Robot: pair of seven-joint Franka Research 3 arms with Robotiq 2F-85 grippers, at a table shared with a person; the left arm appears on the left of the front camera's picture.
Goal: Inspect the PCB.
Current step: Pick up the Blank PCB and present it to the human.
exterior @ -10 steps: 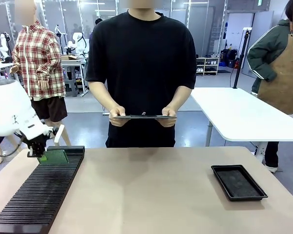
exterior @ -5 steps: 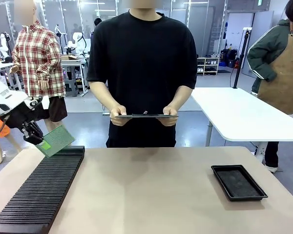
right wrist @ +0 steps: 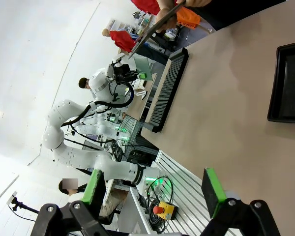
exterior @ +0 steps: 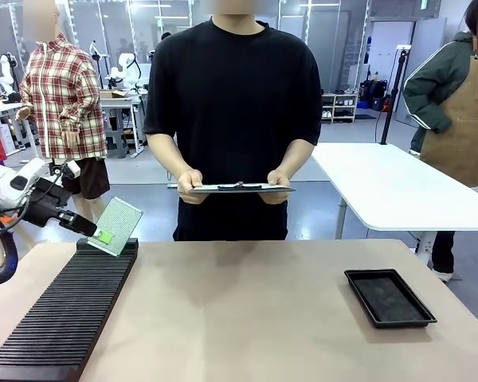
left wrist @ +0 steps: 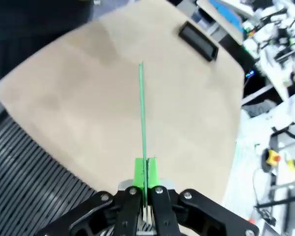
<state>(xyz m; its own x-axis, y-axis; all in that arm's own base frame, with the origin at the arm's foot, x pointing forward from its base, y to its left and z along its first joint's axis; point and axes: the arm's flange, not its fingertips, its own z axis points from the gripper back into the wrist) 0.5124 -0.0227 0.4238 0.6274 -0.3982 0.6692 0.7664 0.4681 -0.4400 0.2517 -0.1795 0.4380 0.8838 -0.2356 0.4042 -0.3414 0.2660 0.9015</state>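
one board is being presented (my judgement): the left gripper (exterior: pixel 95 231) (left wrist: pixel 145 173) is pinching the pcb (exterior: pixel 119 222) (left wrist: pixel 141 105) by a lower corner, tilted, over the rack (exterior: pixel 64 318) at the table's (exterior: pixel 247 318) far-left corner. right gripper (right wrist: pixel 155 189) is hanging spread, empty. next: steadying it facing the person (exterior: pixel 231 103).

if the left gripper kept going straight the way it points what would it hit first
Likely the bare table just past the black rack, led by the PCB that the left gripper holds; depth is hard to judge.
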